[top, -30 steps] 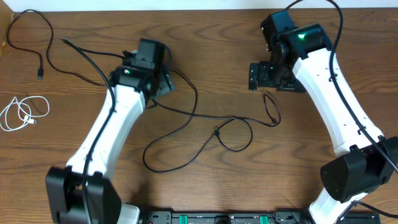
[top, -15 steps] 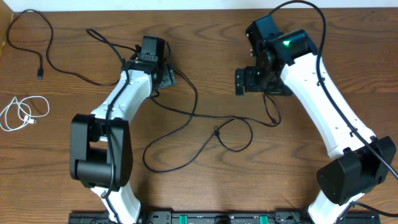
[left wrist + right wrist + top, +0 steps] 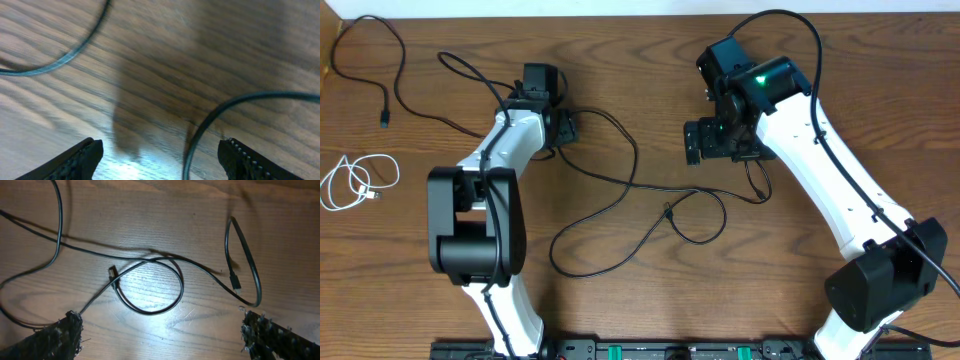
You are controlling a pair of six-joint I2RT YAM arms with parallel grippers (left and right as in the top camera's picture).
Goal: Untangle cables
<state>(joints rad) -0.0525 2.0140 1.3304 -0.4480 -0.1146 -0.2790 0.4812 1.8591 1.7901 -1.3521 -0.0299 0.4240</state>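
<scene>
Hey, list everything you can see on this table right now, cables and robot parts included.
table: one, brown wood, under everything
black cables: several, exact count unclear, black, tangled loops mid-table
loose black cable: one, black, far left corner
white cable: one, white, coiled at left edge
base bar: one, black with green, near edge
left arm: one, white and black, left of tangle
right arm: one, white and black, right of tangle
left claw: one, black, open, over a strand
right claw: one, black, open, above loops

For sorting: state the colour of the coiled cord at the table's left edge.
White; the thin coiled cord shows best in the overhead view.
</scene>
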